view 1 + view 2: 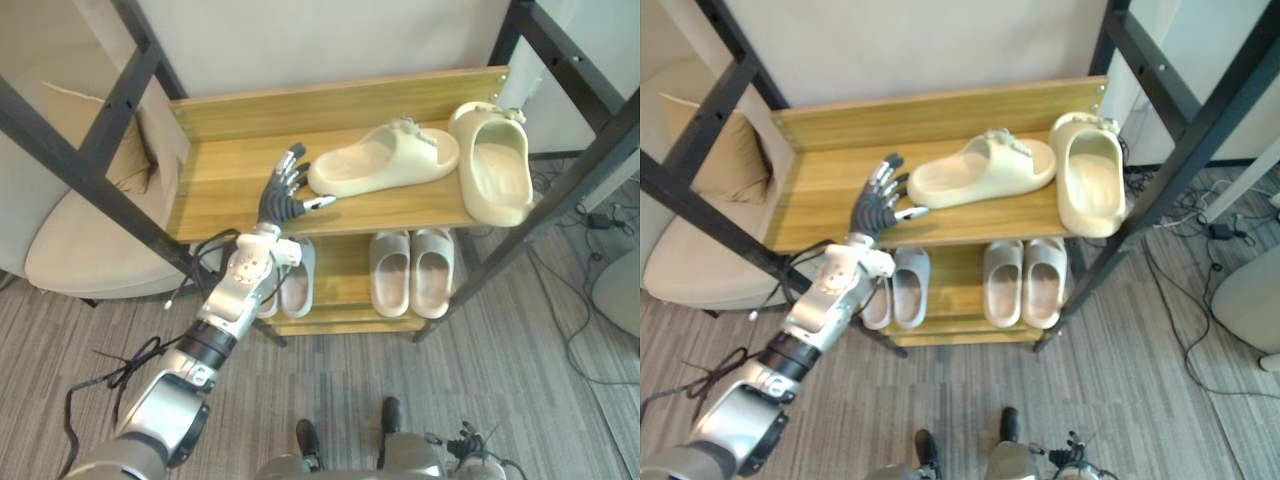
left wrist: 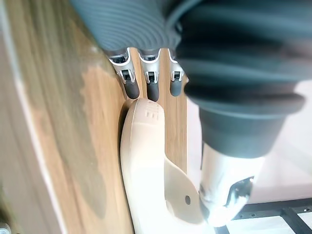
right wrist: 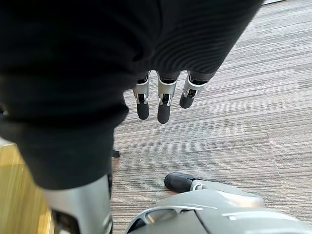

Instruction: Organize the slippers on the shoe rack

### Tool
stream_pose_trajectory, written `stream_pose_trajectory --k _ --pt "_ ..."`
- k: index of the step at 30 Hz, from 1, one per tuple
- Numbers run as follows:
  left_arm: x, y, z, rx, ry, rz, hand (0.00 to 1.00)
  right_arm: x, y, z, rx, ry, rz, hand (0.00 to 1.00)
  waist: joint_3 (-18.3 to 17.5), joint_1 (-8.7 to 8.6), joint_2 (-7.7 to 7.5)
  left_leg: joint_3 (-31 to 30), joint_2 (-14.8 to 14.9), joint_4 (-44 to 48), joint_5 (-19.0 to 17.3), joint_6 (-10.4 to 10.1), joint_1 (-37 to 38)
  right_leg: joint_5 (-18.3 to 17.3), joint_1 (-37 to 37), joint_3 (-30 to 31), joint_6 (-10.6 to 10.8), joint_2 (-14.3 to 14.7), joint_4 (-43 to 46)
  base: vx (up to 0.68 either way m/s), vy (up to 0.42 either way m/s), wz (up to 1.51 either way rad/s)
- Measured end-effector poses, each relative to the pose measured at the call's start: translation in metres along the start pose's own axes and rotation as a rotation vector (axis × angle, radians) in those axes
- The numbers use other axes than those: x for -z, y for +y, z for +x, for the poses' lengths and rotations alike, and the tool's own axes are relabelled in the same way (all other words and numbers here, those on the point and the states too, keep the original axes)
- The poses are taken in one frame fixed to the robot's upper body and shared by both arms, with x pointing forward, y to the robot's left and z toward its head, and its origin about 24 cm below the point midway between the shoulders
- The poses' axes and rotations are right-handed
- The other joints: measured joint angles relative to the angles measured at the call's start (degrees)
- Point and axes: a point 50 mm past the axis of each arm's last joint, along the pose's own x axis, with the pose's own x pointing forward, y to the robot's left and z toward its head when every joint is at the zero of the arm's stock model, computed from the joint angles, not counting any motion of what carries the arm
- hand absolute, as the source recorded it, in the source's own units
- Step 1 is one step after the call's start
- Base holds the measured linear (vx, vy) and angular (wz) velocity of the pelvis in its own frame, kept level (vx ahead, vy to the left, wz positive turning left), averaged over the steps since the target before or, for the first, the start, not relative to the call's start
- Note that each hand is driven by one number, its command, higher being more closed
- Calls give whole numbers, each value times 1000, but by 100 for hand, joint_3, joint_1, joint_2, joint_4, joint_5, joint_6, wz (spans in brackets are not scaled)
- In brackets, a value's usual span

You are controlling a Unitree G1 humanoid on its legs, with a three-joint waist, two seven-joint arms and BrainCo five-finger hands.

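Over the carpet: the right hand (image 3: 164,95) hangs idle above the carpet (image 3: 243,122), fingers loose, holding nothing.
Lower shelf: the lower shelf (image 1: 345,270) already carries a grey pair (image 1: 297,280) and a beige pair (image 1: 412,272), each set side by side; this part looks done.
Left hand: the left hand (image 1: 283,195) is over the top shelf (image 1: 230,175), fingers straight and spread, gripping nothing, its fingertips at the heel of the crosswise slipper (image 1: 385,160).
Top-shelf slippers: the crosswise slipper lies sideways along the shelf. The end slipper (image 1: 495,165) sits at the right end, pointing front to back, its near end at the front edge. They are close together but not lined up.
Left to do: probably turn the crosswise slipper and set it beside its mate.
Hard to tell: whether the thumb touches the heel. The arm also covers part of the grey pair.
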Motion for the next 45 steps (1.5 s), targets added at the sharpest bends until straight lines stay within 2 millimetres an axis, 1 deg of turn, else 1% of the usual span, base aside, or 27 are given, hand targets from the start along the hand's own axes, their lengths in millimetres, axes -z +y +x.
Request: stream_pose_trajectory --k 4,10,14,16,19,21,25,29,35,40,45 --pt "0 -6 -2 19 1 -32 0 0 0 0 0 2 -2 0 -4 17 -5 3 -8 0 4 5 2 -1 2 0 3 -7 0 8 5 0" --pt "0 -15 -7 57 3 -73 0 -1 -1 1 -4 4 -24 0 -5 119 -5 -15 -18 0 5 6 4 0 16 -15 4 -16 -2 1 3 1" --pt "1 -25 -14 100 4 -87 0 -2 -3 2 -2 -2 -34 0 -5 177 -5 -30 -35 0 12 18 6 2 28 -27 7 -31 -16 -1 6 2" --pt "0 -31 -18 139 2 -95 0 -3 -3 3 -4 -7 -47 0 -6 180 -4 -30 -41 0 16 23 9 5 31 -23 11 -37 -19 0 0 0" --pt "1 -46 -29 232 4 -123 0 -5 -2 3 -8 -12 -56 0 -10 176 1 -16 -38 0 15 23 20 6 31 -8 12 -35 -19 -3 5 -4" --pt "2 -50 -35 255 8 -143 0 -5 -2 3 -8 -14 -58 0 -18 172 13 -10 -29 0 15 22 32 6 33 2 12 -25 -20 0 0 -4" --pt "4 -50 -41 264 16 -160 0 -6 -1 3 -15 -17 -75 0 -61 183 35 -18 -17 0 15 22 42 5 45 -6 11 -14 -19 0 0 0" --pt "8 -50 -49 260 30 -176 0 -5 -1 3 -17 -15 -76 0 -122 187 26 -73 -16 0 15 22 55 -1 83 -55 14 -14 -20 0 0 5" --pt "12 -43 -54 224 46 -186 0 -5 -1 3 -17 -15 -76 0 -134 226 15 -125 -12 -23 41 11 62 -4 102 -104 13 -11 -20 0 0 2" --pt "12 -43 -57 222 48 -193 0 -4 -1 3 -17 -8 -77 0 -144 241 3 -128 -7 -29 45 7 63 -7 103 -114 11 -8 -20 0 0 0" --pt "13 -40 -58 204 47 -194 0 -2 0 3 -21 -2 -79 0 -201 241 -50 -127 -5 -39 44 7 64 -14 101 -116 15 -5 -20 0 0 0"
